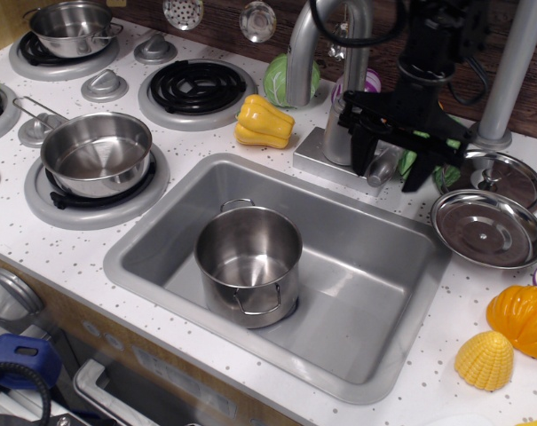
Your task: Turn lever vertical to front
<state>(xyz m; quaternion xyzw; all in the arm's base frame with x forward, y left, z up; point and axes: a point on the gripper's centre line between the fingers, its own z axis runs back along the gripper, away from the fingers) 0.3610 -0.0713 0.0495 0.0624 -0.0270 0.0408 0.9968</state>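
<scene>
The lever (381, 167) is a small silver paddle on the right side of the grey tap body (343, 133), at the back rim of the sink (375, 266). It points down and forward, toward the sink. My black gripper (390, 165) hangs over it from above, jaws spread. One finger (365, 153) is left of the lever and the other (417, 173) is to its right. The lever sits in the gap nearer the left finger, and neither finger visibly presses on it.
The tall curved spout (305, 44) rises left of the tap body. A steel pot (248, 262) stands in the sink. A yellow pepper (264, 122) lies to the left. Two steel lids (488, 228) and a grey post (517, 62) are to the right.
</scene>
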